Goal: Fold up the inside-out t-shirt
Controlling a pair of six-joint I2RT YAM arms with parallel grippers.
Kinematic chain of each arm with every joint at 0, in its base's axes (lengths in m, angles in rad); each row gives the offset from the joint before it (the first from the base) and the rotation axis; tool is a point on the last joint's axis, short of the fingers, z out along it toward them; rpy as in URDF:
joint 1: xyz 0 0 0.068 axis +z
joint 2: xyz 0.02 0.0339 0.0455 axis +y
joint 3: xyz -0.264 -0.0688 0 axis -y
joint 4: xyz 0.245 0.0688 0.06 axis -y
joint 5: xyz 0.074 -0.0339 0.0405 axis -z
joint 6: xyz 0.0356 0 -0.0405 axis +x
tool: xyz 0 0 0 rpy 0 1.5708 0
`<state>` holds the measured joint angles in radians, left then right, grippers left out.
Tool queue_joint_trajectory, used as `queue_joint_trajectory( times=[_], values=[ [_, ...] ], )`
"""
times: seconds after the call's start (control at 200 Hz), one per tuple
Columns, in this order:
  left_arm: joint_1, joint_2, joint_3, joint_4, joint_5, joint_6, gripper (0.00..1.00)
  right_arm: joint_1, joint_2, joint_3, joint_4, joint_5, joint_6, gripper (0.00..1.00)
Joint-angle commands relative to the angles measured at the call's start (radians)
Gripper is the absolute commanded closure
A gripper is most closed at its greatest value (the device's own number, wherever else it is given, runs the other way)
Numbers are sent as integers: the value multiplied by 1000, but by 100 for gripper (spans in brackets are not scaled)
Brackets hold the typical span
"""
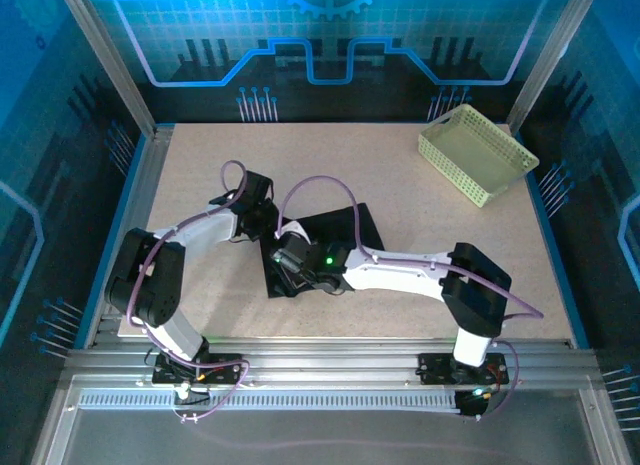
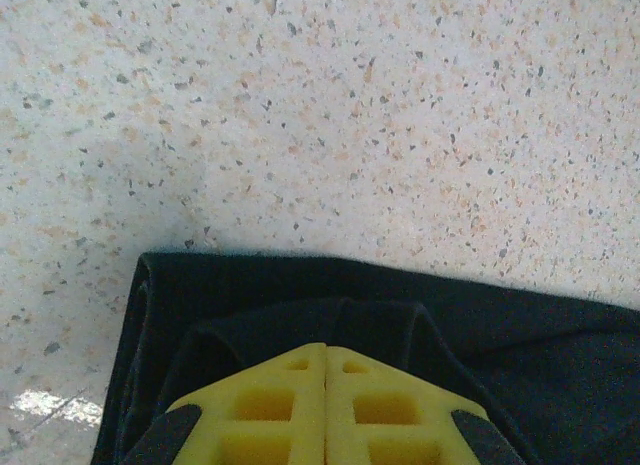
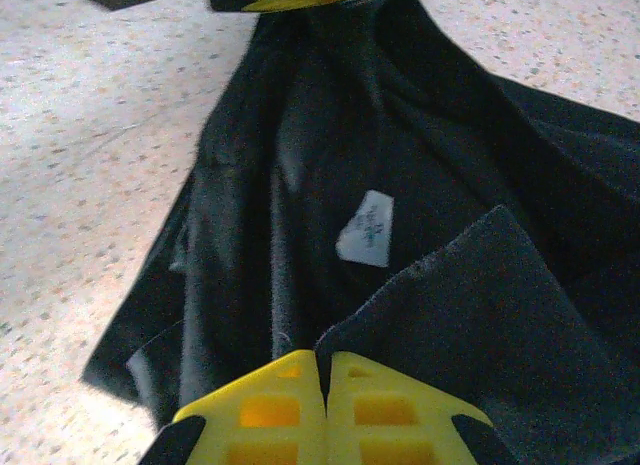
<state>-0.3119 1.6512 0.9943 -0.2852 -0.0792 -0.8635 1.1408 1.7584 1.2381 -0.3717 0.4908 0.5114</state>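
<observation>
Pinching the t-shirt [image 3: 300, 135], left hand [image 2: 325, 351] and right hand [image 3: 322, 361] are each fully closed.

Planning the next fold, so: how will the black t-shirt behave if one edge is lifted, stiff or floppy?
Probably floppy: the t-shirt creases and drapes in soft folds around the right gripper. Likely light: one edge of it stands raised at that shut gripper. Pushed, it would probably bunch, as it does at the left gripper.

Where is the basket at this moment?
In the top view, the basket sits at the far right corner of the table, well apart from the t-shirt near the middle.
</observation>
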Motion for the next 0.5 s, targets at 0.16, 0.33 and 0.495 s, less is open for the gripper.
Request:
queue_joint_trajectory(
  times=[0.16,0.33,0.495],
  values=[
    [22,-80,-52,-8,8,27,88,70,-17,-59,55,-35,-2,85],
    [21,-155,-89,-39,-7,48,81,90,-58,-13,-25,-2,-27,61],
    [-2,-250,-169,-61,-17,53,76,24,-197,-28,-92,78,-82,55]
  ],
)
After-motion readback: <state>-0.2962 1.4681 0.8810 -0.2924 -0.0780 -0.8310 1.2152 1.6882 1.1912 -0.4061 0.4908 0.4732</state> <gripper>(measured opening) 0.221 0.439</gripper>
